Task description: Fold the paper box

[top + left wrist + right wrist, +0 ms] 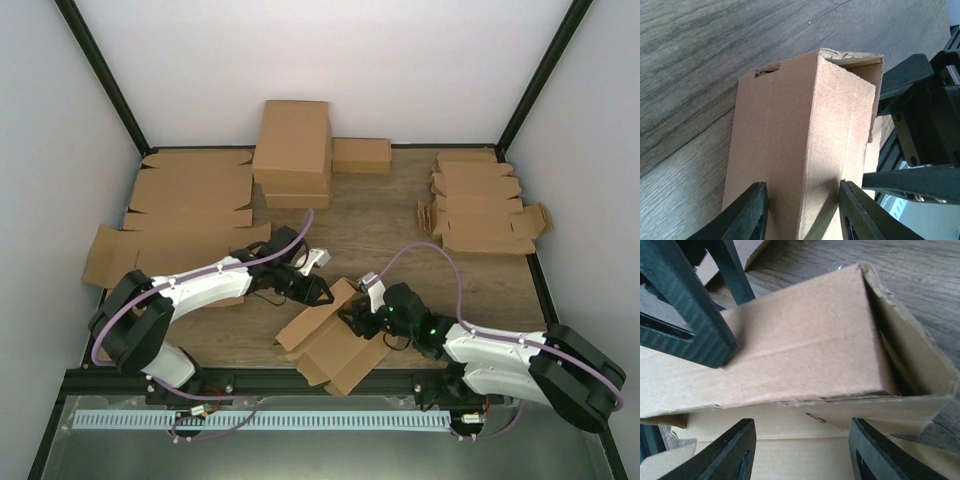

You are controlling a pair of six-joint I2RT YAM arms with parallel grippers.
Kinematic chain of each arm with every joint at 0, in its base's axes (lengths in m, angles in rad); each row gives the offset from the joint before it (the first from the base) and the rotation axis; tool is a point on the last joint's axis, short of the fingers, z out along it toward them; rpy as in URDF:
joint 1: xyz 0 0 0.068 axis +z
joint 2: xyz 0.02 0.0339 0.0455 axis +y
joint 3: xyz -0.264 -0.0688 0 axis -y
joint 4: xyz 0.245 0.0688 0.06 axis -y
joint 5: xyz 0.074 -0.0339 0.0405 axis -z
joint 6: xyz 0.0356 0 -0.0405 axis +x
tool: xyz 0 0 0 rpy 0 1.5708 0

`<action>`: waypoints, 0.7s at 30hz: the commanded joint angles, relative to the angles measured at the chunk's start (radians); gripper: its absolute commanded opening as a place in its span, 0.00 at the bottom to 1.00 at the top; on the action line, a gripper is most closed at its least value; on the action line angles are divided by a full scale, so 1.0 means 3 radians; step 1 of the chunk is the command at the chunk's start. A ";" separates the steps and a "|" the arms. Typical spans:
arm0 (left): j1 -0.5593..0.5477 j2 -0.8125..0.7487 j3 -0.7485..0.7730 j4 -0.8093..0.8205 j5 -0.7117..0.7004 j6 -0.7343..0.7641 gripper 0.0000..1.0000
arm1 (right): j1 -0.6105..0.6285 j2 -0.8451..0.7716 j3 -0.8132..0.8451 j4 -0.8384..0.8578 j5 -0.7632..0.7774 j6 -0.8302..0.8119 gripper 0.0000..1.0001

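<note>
The paper box is a brown cardboard blank, partly folded, lying near the table's front edge between both arms. My left gripper is at its far left end. In the left wrist view the left gripper is open, its fingers straddling a raised folded corner of the box. My right gripper hangs at the box's right side. In the right wrist view the right gripper stands open over a flat inner panel, in front of the raised wall of the box, with nothing between its fingers. The left fingers show there too.
A stack of folded boxes and a smaller one stand at the back. Flat cardboard sheets lie at the left and a pile of small blanks at the right. The black frame rail runs just below the box.
</note>
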 commanded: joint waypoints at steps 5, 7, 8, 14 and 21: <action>-0.0062 0.0058 0.0159 -0.0024 -0.0177 0.0025 0.41 | -0.0010 -0.0369 -0.0059 -0.0120 0.0344 0.0184 0.58; -0.0059 0.0053 0.0177 -0.0014 -0.0167 0.0017 0.42 | -0.0009 -0.0491 -0.0063 -0.0246 0.0493 0.0265 0.58; -0.0060 0.0052 0.0179 -0.0013 -0.0169 0.0013 0.42 | -0.0010 -0.0570 -0.0069 -0.0301 0.0534 0.0290 0.59; -0.0058 0.0069 0.0188 0.0002 -0.0176 0.0002 0.42 | -0.0010 -0.1080 -0.0030 -0.0643 0.0815 0.0426 0.66; -0.0059 0.0097 0.0195 0.0012 -0.0195 -0.0011 0.42 | -0.0013 -0.1202 0.0418 -0.1240 0.1091 0.0395 0.81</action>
